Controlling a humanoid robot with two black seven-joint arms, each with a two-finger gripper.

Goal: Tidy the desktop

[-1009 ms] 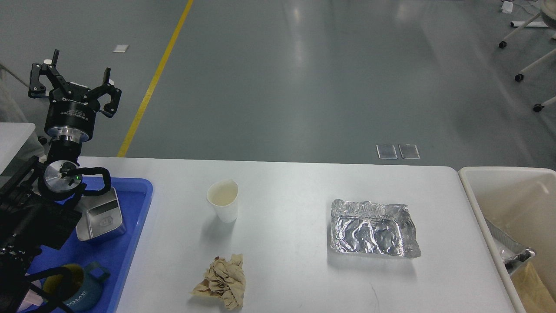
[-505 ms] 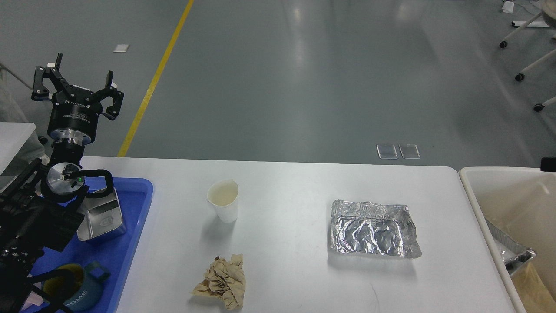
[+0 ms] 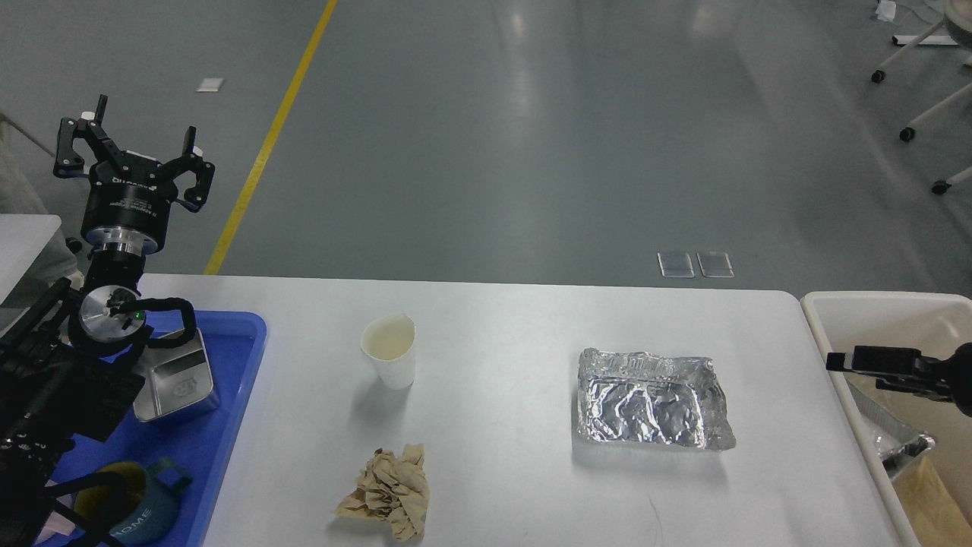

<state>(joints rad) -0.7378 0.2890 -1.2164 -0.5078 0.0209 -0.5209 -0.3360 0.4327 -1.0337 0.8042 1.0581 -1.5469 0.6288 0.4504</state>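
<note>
The white desktop [image 3: 516, 471] holds a white paper cup [image 3: 389, 358], a crumpled brown paper wad [image 3: 389, 492] near the front edge, and a crumpled foil tray [image 3: 651, 401] at the right. My left gripper [image 3: 143, 123] is open and empty, raised high above the back left corner, apart from everything. My right gripper [image 3: 844, 360] comes in from the right edge over the cream-white bin [image 3: 824, 334]. It is dark and seen side-on, so its fingers cannot be told apart.
A blue plastic tray [image 3: 231, 395] at the left holds a square metal container [image 3: 178, 384] and a dark blue mug [image 3: 133, 505]. The bin holds crumpled foil [image 3: 896, 444] and yellowish waste. Beyond the table's far edge is grey floor with a yellow line.
My right gripper has come into view from the right edge, over the bin. My left gripper has barely shifted. The things on the desktop have not moved.
</note>
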